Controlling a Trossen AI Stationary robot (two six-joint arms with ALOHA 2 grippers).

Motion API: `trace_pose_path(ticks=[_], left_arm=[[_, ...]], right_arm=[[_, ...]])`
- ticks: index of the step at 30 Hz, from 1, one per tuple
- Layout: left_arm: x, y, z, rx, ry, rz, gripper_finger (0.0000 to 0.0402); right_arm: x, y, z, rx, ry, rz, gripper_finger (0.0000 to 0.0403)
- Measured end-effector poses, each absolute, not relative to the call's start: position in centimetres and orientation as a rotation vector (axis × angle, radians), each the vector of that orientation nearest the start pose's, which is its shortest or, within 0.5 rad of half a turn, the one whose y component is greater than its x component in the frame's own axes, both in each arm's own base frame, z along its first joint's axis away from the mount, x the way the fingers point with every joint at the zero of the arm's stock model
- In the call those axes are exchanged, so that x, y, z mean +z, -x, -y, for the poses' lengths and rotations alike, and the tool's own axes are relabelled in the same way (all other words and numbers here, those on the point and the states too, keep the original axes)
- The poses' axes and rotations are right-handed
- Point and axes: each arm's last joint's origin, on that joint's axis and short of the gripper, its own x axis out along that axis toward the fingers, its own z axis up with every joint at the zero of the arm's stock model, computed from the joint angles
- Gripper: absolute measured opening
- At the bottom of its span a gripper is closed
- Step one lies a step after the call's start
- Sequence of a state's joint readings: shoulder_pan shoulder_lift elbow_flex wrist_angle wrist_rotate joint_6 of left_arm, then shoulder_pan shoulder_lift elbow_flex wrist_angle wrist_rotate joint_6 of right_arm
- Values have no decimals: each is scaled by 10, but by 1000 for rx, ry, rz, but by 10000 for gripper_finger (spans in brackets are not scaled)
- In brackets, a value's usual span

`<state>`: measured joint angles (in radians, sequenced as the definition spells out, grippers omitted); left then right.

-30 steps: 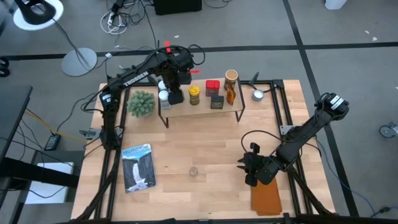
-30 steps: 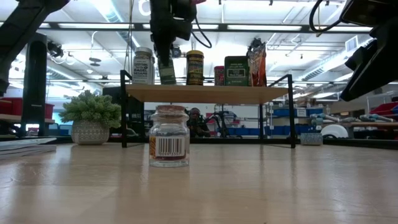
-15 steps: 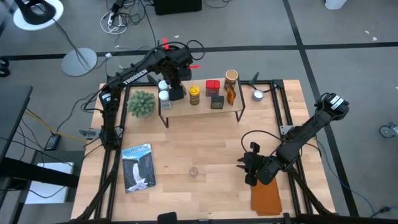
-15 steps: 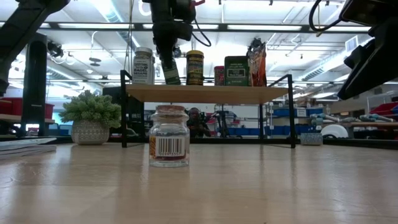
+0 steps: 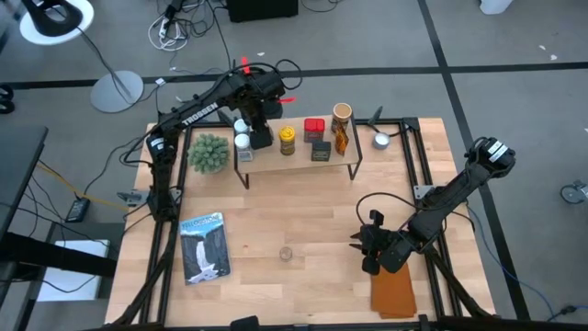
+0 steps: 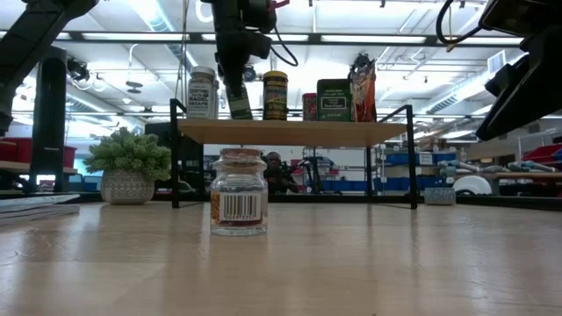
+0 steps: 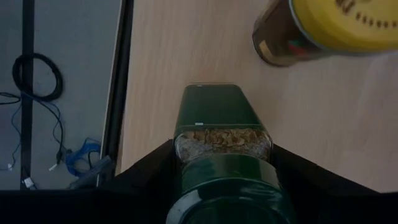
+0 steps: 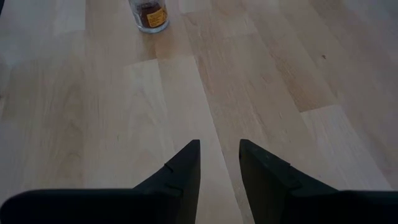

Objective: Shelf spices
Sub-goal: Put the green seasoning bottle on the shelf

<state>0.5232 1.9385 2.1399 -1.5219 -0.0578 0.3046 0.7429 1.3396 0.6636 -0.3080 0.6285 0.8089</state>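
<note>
Left gripper shifted slightly since earlier — clamping green-lidded jar above shelf, right gripper narrow, idle.

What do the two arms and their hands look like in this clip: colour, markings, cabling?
Both arms are matte black with jointed tubular links. The left arm carries white TROSSEN lettering along its link and red accents near the wrist; black cables loop there. The right arm trails a thin black cable. The right hand has two dark, wedge-shaped fingers.

Green-lidded jar slightly nearer shelf
</note>
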Motion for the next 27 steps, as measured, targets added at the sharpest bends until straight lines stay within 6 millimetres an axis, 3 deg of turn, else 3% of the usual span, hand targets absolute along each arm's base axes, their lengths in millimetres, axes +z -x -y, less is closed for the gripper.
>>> trace_pose_path(ticks=[27], left_arm=[[357,-316,-184,273,64,-1395,224]], right_arm=[[178,-187,-149,-201,-151,-729,112]])
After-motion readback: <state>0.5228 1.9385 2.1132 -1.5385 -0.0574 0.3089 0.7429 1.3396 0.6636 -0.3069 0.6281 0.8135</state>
